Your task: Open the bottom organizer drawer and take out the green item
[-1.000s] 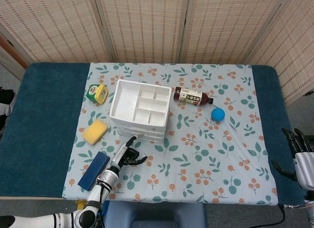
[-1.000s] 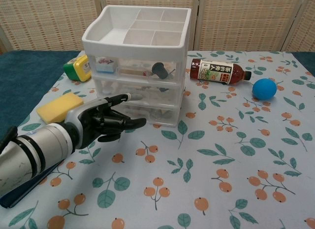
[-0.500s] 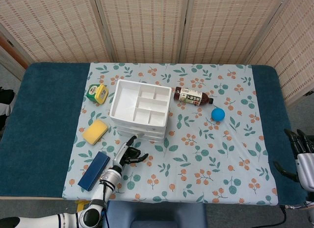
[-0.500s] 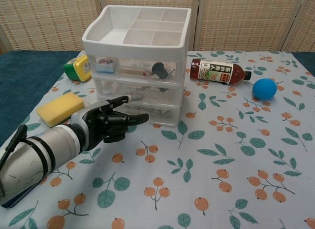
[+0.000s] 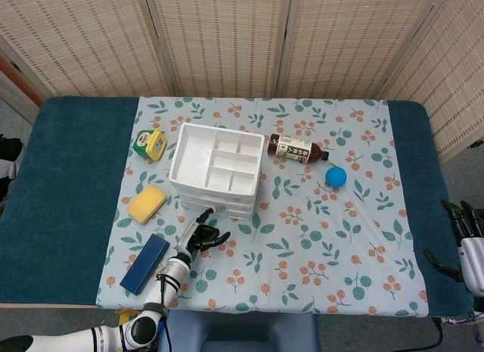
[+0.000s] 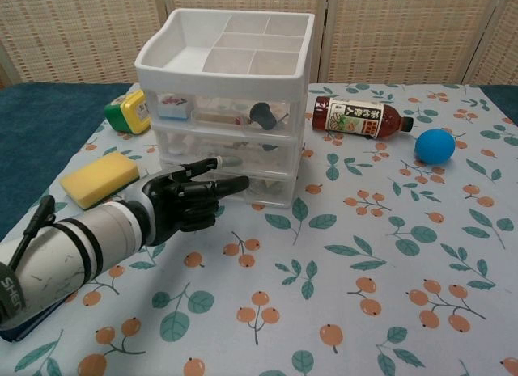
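Chest view: the left hand [image 6: 190, 202] sits low in front of the white organizer [image 6: 227, 109], fingers partly curled with some stretched toward the bottom drawer [image 6: 243, 186]. It holds nothing; fingers apart, not clamped. Whether a fingertip touches the drawer front I cannot tell; it looks just beside it or at contact.

The bottom drawer is shut, flush with the two above. The green item is not identifiable through the clear front; contents show only as pale, blurred shapes. It is presumably inside, behind the drawer face, straight ahead of the left hand.

Head view: the left hand [image 5: 198, 238] lies at the near face of the organizer [image 5: 217, 165], toward its left half. The drawer's long axis runs across the hand's line of reach, so the pull has to come straight back toward the robot. The right hand [image 5: 466, 242] is at the far right edge of the table [image 5: 68, 178], well apart from the organizer, fingers spread, holding nothing. The left hand is plainly the nearer one.

Judgement: task at the opening step; drawer not yet drawn.
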Robot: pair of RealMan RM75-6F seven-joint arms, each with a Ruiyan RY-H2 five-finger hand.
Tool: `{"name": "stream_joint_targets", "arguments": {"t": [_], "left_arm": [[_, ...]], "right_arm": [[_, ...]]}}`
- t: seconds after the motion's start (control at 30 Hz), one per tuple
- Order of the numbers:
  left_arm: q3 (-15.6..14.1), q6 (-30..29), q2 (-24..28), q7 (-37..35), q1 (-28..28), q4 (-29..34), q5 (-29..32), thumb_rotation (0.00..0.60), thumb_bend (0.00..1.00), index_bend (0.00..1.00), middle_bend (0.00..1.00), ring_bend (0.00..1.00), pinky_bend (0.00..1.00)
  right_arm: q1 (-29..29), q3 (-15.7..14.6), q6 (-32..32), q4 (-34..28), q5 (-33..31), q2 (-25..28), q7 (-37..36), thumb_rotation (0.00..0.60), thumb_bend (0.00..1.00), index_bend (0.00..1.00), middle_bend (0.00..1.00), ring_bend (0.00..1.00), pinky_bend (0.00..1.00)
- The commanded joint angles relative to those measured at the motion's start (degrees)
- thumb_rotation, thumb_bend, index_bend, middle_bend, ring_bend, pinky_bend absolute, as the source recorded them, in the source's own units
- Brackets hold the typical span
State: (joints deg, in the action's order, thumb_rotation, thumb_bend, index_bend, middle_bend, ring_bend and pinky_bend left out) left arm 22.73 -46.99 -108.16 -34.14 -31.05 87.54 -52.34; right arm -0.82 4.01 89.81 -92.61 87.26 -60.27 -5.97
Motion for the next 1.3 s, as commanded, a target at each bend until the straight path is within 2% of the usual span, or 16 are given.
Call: {"name": "stream_joint_targets", "arguments": {"t": [0.03,0.73,1.3], "left_arm": [[0.71,0.71,-0.09,-0.56,-0.12,-0.13,0.91,0.6,0.25,0.23,0.98,1.0,1.0],[2.77,4.71,0.52,-2.59,-0.71,-1.1,3.33,0.6,0.26,0.28,0.98,1.0,1.0],[1.19,5.12,1.41,-3.96,1.16,0.14,1.11,0.6,0.26,0.3,0.98,1.0,1.0]], "right_arm": [[0.02,0.01,-0.09,0.03,-0.1,0.01,-0.03,0.6,0.23,0.02,0.11,0.07,0.15],[0.17,0.18,-0.45,0.53,-0.67,-0.21,-0.43,0.6,0.23,0.02,0.11,0.07,0.15],[0.21,0.11,-0.55,0.37,-0.49,-0.35,-0.13,0.6,0.23,0.02,0.11,0.07,0.15]]}}
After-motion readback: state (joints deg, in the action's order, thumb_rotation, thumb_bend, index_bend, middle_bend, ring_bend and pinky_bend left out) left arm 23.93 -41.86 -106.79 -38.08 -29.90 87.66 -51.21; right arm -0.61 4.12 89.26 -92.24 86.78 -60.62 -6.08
